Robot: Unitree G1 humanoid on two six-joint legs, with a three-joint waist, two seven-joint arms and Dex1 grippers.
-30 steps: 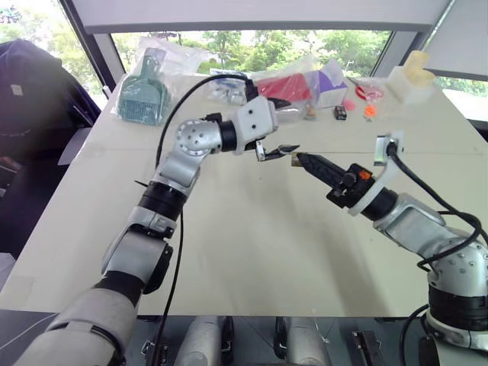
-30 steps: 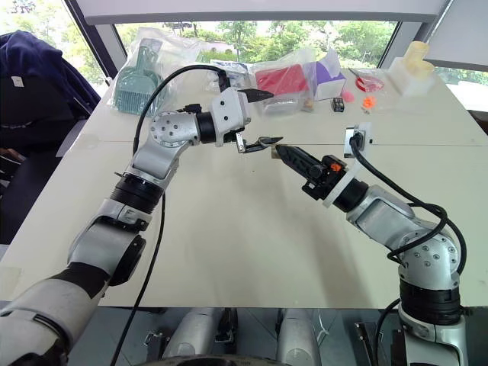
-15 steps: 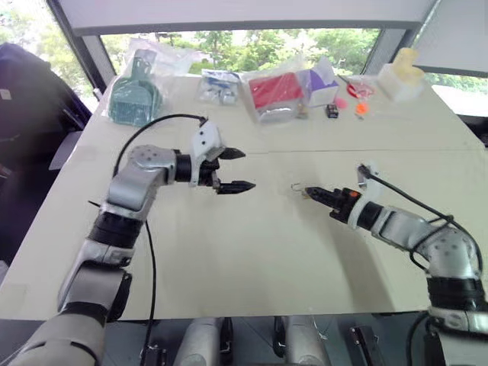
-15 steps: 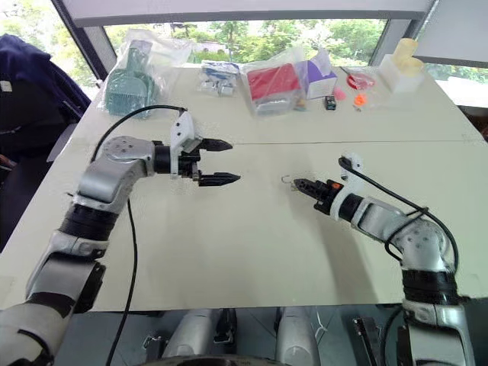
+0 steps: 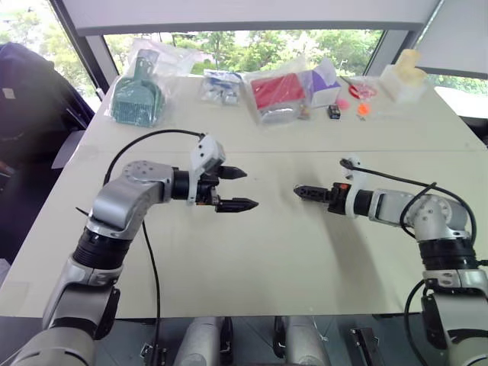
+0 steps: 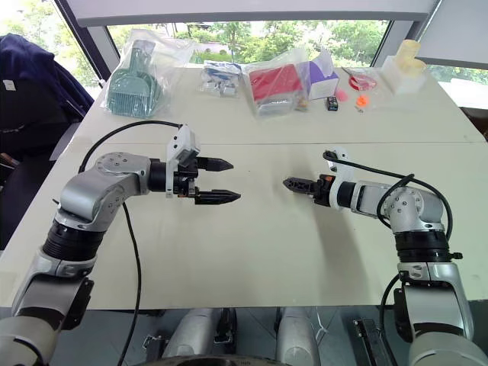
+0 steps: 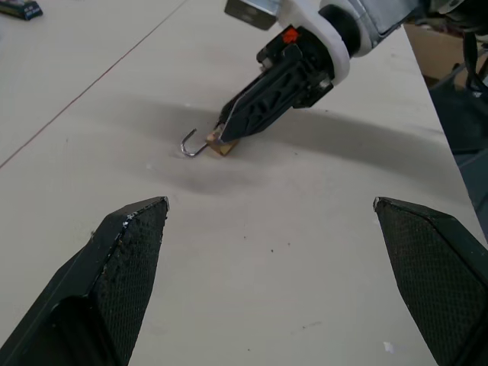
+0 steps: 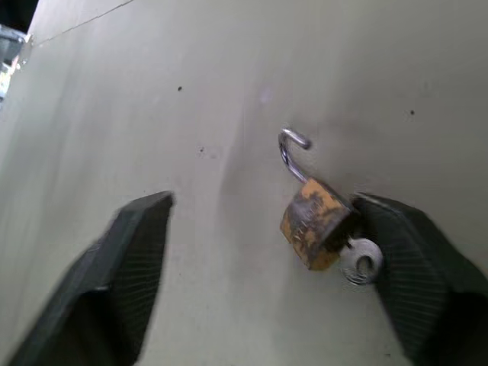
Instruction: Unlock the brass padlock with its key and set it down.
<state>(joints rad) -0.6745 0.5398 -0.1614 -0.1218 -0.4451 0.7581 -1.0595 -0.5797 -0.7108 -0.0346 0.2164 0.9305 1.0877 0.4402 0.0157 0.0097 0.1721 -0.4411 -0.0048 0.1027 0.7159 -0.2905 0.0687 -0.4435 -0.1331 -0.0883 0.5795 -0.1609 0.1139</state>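
The brass padlock (image 8: 313, 221) lies on the pale table (image 5: 259, 252) with its silvery shackle (image 8: 288, 156) swung open. Its key (image 8: 360, 259) sticks out of the body. My right gripper (image 8: 263, 198) is low over the table and open. The padlock lies between its fingers, close against one finger (image 8: 404, 259). From the left wrist the padlock (image 7: 223, 147) appears at the tip of the right gripper (image 7: 229, 133). My left gripper (image 5: 242, 189) hovers open and empty left of it, pointing toward the right gripper (image 5: 299, 191) across a gap.
Along the far edge lie a bagged green tool (image 5: 137, 95), a bagged red box (image 5: 268, 93), a purple box (image 5: 324, 80), small orange and black bits (image 5: 358, 107) and a white block (image 5: 404, 72). A seam (image 5: 305, 151) crosses the table behind the grippers.
The grippers were raised and together at the padlock; they have drawn apart. The right one came down to the table and opened, leaving the padlock lying there. The left one moved left and down.
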